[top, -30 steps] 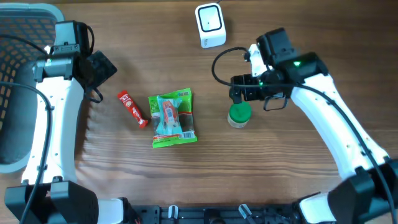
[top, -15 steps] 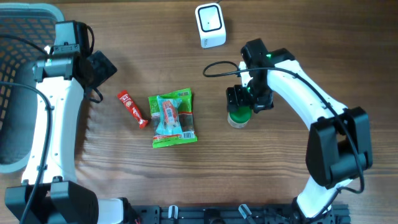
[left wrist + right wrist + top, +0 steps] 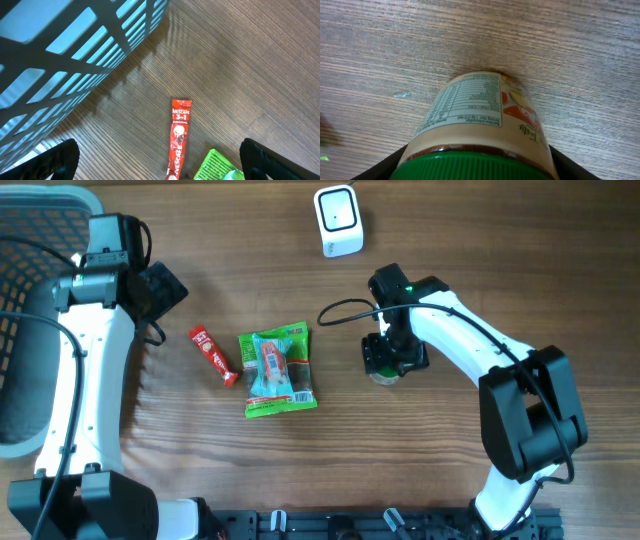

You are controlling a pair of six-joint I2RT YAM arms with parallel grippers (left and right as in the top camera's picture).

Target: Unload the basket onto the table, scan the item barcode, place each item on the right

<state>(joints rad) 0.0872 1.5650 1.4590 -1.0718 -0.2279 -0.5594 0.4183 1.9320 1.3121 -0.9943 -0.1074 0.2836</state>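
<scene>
On the wooden table (image 3: 500, 240), the upright green-lidded jar (image 3: 475, 115) stands near the white barcode scanner (image 3: 338, 220), on its robot side, with the right gripper (image 3: 390, 358) astride its lid, clamping unconfirmed, and the left gripper (image 3: 163, 288) spread wide; a shallow or off-centre lid hold may tip or drop the jar.

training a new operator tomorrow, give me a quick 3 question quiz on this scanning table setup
1. True or false: the right pincer is down over the jar with the green lid.
2. Which thing lies between the red coffee stick and the jar?
A. green snack packet
B. white scanner
C. basket
3. Which pincer stands wide open, holding nothing?

Key
1. True
2. A
3. The left pincer
</scene>
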